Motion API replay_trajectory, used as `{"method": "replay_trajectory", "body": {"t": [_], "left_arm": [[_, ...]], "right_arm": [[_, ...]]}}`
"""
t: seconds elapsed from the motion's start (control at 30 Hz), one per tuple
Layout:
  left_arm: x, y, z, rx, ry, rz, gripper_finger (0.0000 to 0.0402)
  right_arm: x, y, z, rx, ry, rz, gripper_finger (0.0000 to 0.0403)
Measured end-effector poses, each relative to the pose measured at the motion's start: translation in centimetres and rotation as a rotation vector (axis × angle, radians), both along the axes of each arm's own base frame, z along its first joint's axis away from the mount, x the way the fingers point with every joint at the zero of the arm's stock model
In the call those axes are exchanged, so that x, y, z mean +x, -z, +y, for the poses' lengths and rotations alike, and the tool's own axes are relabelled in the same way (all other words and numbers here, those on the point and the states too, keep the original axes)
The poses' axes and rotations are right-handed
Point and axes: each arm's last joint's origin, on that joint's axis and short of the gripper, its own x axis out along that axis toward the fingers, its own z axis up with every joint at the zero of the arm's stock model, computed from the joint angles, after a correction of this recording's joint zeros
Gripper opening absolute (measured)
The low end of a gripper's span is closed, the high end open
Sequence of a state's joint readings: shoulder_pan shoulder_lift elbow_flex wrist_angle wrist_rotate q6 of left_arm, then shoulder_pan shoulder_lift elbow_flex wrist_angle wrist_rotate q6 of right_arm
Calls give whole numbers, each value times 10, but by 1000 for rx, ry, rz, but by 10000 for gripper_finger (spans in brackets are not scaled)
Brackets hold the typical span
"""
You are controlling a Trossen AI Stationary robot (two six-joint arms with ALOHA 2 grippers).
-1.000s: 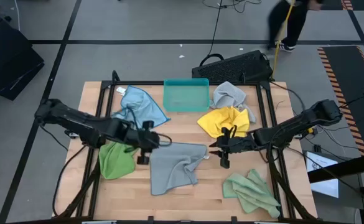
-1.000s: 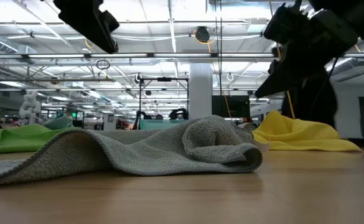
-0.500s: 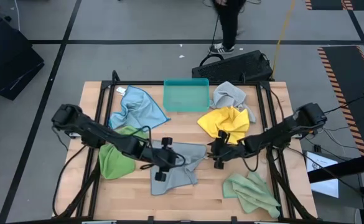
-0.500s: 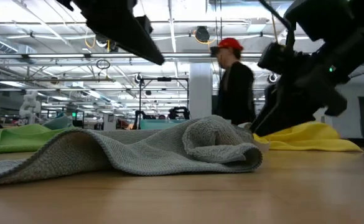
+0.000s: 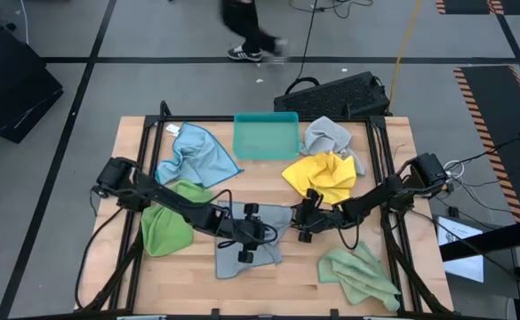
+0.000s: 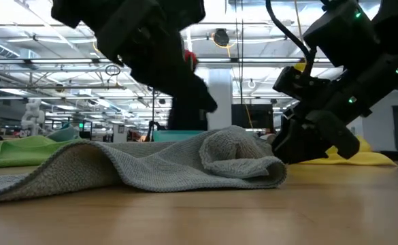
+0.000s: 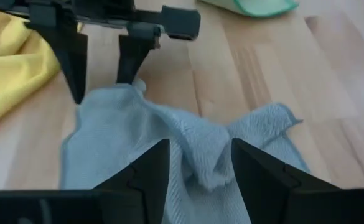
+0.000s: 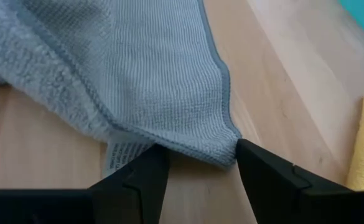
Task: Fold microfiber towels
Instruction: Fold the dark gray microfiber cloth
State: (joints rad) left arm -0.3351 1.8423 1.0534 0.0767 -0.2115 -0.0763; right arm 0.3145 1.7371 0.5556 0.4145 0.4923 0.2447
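Straddling the grey towel (image 5: 246,236) at mid-table, the right end effector (image 5: 304,224) stood open just off its right corner while the left end effector (image 5: 252,242), open too, hovered over its crumpled middle.

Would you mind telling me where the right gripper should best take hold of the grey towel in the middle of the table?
Probably at the labelled corner of the grey towel, coming from its right-hand edge. That corner lies flat on the wood between the open fingers of the right gripper, its hem exposed.
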Motion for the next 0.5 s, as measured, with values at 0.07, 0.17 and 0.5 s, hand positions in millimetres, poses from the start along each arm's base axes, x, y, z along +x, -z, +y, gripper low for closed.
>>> {"method": "replay_trajectory", "body": {"t": [0.07, 0.17, 0.5], "left_arm": [[2, 6, -1, -8, -10, 12, 175], [3, 17, -1, -22, -28, 39, 175], [2, 27, -1, -65, -76, 86, 175]], "right_arm": [[0, 2, 0, -1, 1, 1, 179], [0, 3, 0, -12, -1, 0, 153], [-4, -8, 0, -23, -53, 27, 8]]}}
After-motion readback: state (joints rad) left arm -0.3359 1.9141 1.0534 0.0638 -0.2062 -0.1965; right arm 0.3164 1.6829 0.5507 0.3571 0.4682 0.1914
